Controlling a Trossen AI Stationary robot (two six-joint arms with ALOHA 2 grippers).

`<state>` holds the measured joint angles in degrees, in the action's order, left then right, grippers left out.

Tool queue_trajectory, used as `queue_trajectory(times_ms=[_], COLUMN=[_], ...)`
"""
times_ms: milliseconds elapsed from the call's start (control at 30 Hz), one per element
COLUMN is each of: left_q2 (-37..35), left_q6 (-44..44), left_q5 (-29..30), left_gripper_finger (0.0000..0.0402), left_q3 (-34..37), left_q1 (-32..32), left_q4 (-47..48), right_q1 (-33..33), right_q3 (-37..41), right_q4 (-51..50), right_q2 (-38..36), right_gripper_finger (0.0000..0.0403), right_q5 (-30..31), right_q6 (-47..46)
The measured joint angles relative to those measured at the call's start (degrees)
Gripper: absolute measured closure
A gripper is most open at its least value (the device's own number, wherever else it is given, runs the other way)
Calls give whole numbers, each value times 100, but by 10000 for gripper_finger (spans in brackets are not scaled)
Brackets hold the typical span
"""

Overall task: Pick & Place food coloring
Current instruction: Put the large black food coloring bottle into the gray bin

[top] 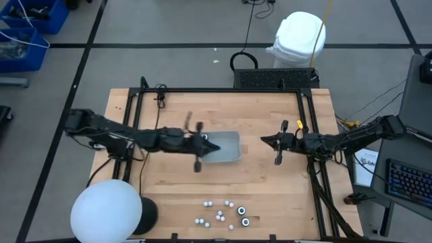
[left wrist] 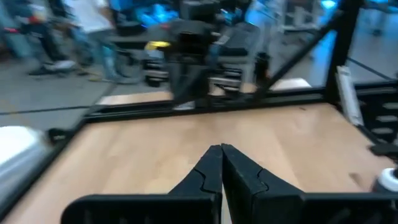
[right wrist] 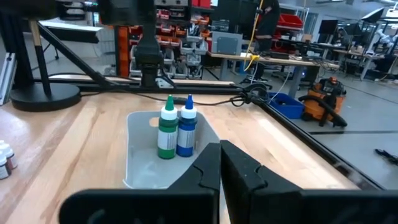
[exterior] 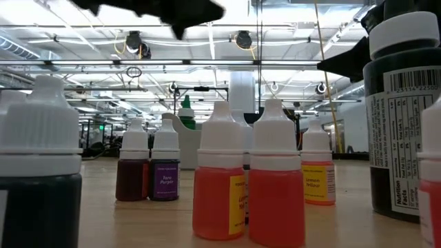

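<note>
Plastic is what the food coloring bottles (top: 223, 214) are made of: small, smooth, round bottles with white pointed caps, filled with red, orange, purple and dark liquid. Most stand in a bunch on the wooden table (top: 270, 182), well apart from the grey tray (top: 233, 154), toward the table edge. A green bottle (right wrist: 166, 135) and a blue bottle (right wrist: 186, 134) already stand upright in the tray, touching each other. The bottles look light and easy to tip over, and their sides may be slippery. I think the best place to grab one is around the body, just under the cap. The tray looks thin, opaque and boxy. The left gripper (top: 210, 145) hangs over the tray, pinched together and holding nothing. The right gripper (top: 266, 140) waits beside the tray, also pinched together and holding nothing.
</note>
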<state>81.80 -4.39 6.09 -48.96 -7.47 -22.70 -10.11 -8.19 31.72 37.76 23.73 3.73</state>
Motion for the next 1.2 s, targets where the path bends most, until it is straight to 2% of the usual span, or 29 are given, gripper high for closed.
queue_trajectory(times_ms=[100, 200, 300, 467, 633, 767, 967, 1200], left_q2=[616, 1186, 1726, 2426, 2869, 3132, 3417, 3539], left_q6=[53, 154, 163, 31, 34, 33, 111, 164], left_q5=[-199, -527, -1039, -1279, -1999, -2000, -1995, -2349], left_gripper_finger=[397, 385, 353, 287, 226, 198, 178, 174], left_q3=[-776, -1461, -2024, -2672, -2921, -2956, -2961, -2959], left_q1=[-9, -61, -215, -602, -861, -1007, -1051, -1127], left_q4=[465, 885, 969, 1068, 1108, 1047, 824, 712], right_q1=[0, 2, 1, 0, -2, -2, -1, 0], right_q3=[0, 0, 0, 0, -2, -4, -7, -7], right_q4=[-46, -41, -49, -84, -116, -117, -166, -245], right_q2=[0, 0, 0, 0, 0, 0, 2, 4], right_gripper_finger=[402, 402, 402, 403, 403, 403, 403, 403], right_q5=[0, -157, -533, -651, -1080, -1185, -1189, -1189], right_q6=[0, 0, 0, -2, 46, 54, 63, 159])
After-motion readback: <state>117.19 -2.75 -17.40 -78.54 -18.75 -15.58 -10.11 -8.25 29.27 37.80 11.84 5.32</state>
